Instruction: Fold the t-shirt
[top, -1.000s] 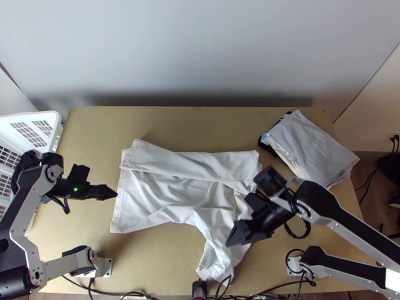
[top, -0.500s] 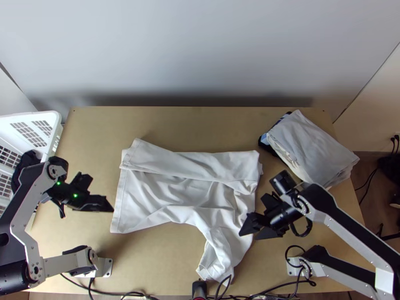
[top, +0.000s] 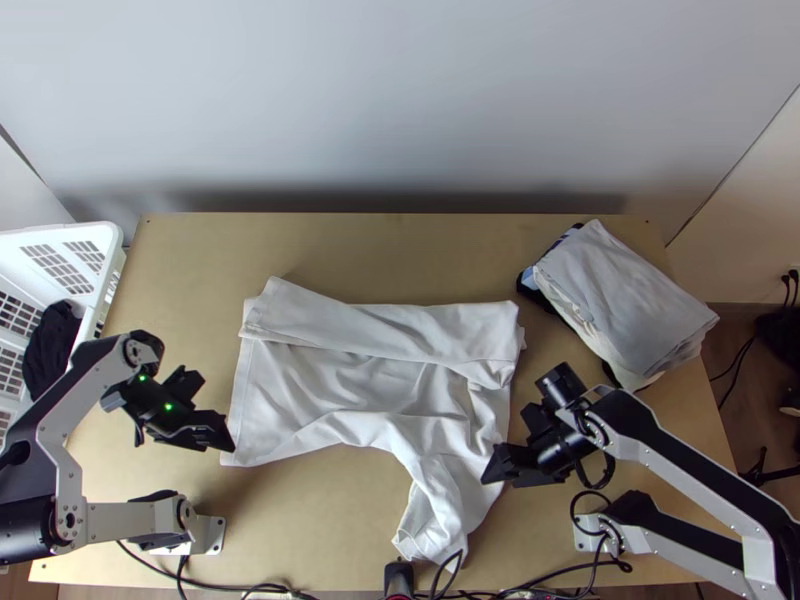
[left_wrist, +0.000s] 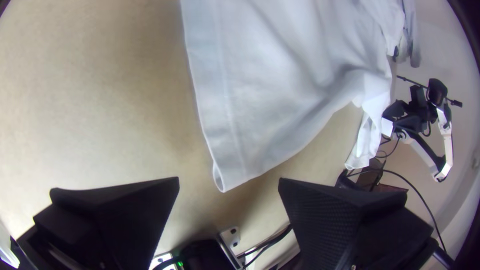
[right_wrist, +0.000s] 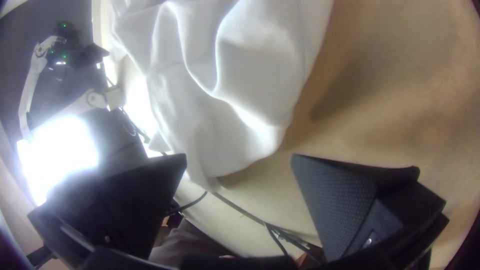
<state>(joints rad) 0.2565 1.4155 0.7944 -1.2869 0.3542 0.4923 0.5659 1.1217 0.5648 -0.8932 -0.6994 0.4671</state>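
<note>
Top view: t-shirt lies mid-table, partly spread. One strip, at twelve o'clock, appears folded inward; the portion at five o'clock is loose and bunched. Left gripper, at the shirt's eight o'clock by the hem corner, stands with fingers parted, holding nothing. Right gripper, at four o'clock beside the cloth, is likewise released. Assessment: early stage, perhaps one fold made; outstanding are straightening the bunched portion, the opposing fold and final halving.

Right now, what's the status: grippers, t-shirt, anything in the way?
Left gripper open, right gripper open, neither holding cloth. T-shirt partly spread, bunched at near right. Cloth stack at far right, clear of it.
</note>
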